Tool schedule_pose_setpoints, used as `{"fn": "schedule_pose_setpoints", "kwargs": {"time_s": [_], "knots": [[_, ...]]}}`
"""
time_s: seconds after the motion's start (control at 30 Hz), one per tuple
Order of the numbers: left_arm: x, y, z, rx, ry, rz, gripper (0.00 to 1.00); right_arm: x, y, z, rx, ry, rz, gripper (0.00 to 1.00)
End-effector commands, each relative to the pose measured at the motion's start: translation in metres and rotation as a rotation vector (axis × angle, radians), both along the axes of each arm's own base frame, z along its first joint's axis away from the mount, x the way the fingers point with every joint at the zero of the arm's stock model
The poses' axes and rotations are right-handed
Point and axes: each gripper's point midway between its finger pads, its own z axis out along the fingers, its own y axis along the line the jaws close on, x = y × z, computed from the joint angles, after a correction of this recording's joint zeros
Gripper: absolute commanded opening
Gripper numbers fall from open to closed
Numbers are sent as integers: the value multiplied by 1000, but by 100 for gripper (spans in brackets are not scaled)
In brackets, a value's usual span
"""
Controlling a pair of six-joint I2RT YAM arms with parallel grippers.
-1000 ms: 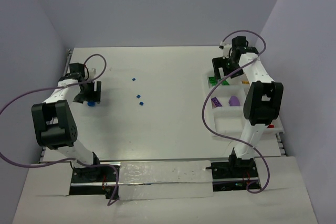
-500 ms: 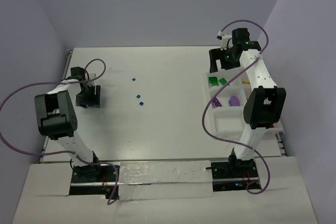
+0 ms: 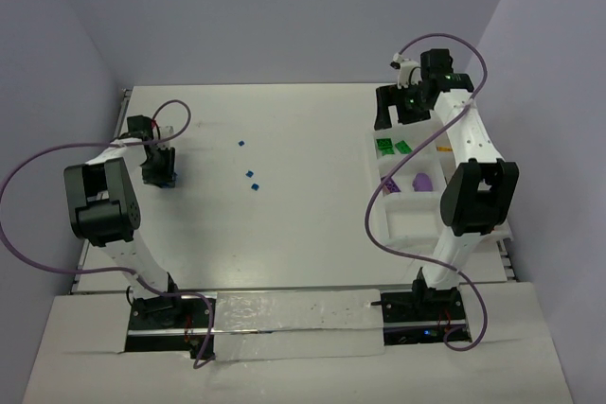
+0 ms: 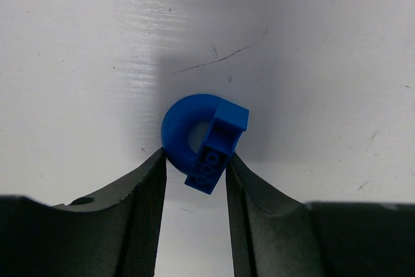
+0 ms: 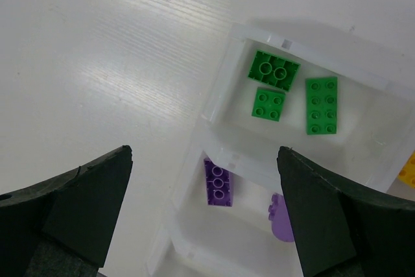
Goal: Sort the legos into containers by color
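Observation:
A blue arch-shaped lego [image 4: 217,147] lies on the white table, and my left gripper [image 4: 196,160] is shut on it, one finger against each side. From above, that gripper [image 3: 159,169] sits at the table's left edge with a bit of blue [image 3: 167,184] showing beneath it. My right gripper [image 3: 393,111] hovers open and empty [image 5: 204,152] over the far left corner of the white containers tray [image 3: 398,224]. One compartment holds three green legos [image 5: 321,105]. The one beside it holds a purple brick [image 5: 218,183] and a rounded purple piece [image 5: 280,215].
Three tiny blue legos [image 3: 240,143] [image 3: 250,174] [image 3: 255,186] lie loose on the table left of centre. A yellow-orange piece [image 5: 408,170] shows at the right edge of the right wrist view. Purple cables loop beside both arms.
My left gripper has come down at the table's left edge and closed from wide open onto the blue arch lego. The right gripper has lifted away from the green compartment toward the back.

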Motion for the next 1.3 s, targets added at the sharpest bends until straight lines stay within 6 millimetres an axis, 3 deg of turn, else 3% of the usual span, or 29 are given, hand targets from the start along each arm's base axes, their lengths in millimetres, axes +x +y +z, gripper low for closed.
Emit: {"fn": "schedule_pose_setpoints", "kwargs": {"time_s": [0.0, 0.2, 0.6, 0.8, 1.07, 1.1, 1.2, 1.27], "knots": [[-5, -13, -8, -66, 16, -21, 34, -4, 19, 45, 55, -103, 66, 100], [0, -19, 2, -65, -14, -63, 22, -7, 41, 47, 64, -98, 125, 100], [4, -41, 20, -48, -63, -147, 10, -7, 48, 47, 76, -95, 134, 100], [10, -60, 43, -68, -127, -230, 1, -9, 53, 50, 107, -88, 133, 100], [8, -171, 128, -232, -405, -596, 0, -32, 118, 56, 351, 24, 219, 100], [7, -188, 137, -256, -429, -636, 0, -39, 140, 56, 387, 49, 268, 100], [3, -230, 160, -331, -479, -728, 0, -47, 175, 66, 465, 73, 331, 100], [0, -246, 167, -361, -491, -760, 0, -54, 196, 73, 491, 70, 389, 100]]}}
